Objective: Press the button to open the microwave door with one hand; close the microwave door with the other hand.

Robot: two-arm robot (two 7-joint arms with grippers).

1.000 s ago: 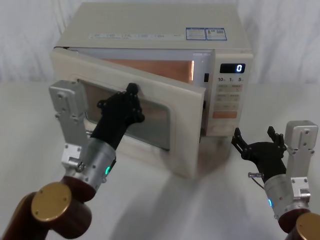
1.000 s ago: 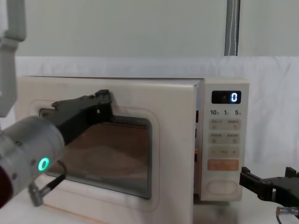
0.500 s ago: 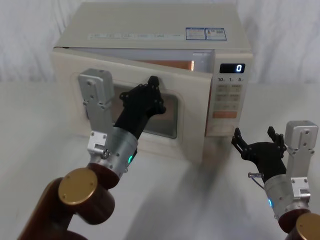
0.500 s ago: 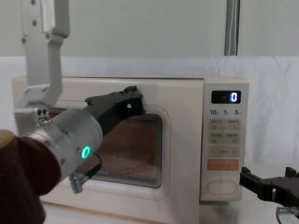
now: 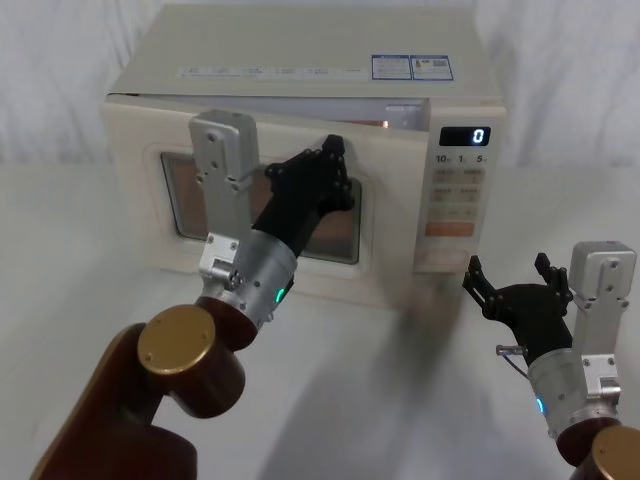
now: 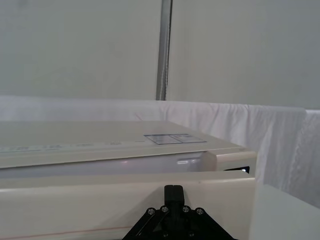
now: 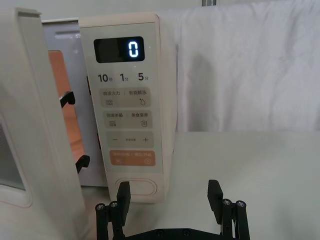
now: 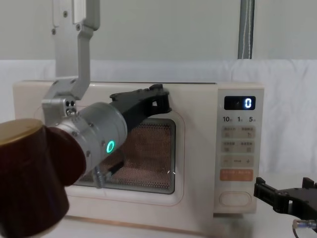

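1. Closing was the step in hand. The left gripper (image 5: 325, 175) was pressed against the upper right part of the microwave door (image 5: 395, 225), which stood nearly shut with a narrow gap along its top and right edge.
2. Whether that gripper's fingers were parted or together could not be told; it held nothing and seemed to push with its fingertips.
3. To do this well, in my judgement, the push should go straight toward the far side, square to the panel and near the latch edge on the right, where it has most leverage.
4. The push should probably carry on steadily until the latch hooks (image 7: 75, 130), seen at the door's inner edge from the right wrist, seat in the body. A weak push could leave the door resting ajar.
5. The right gripper (image 5: 515, 285) hovered low at the near right, in front of the control panel (image 5: 460, 200), its fingers spread wide and empty. It sat clear of the door's path.
6. The door was a large cream panel with a dark, rounded window (image 8: 148, 153) showing fine mesh, set in a raised cream frame. It covered the left and middle of the microwave's front.
7. The button (image 7: 136, 188) was a wide cream oval key at the bottom of the panel, below an orange key (image 7: 132, 158). The display (image 7: 118, 49) above read zero.
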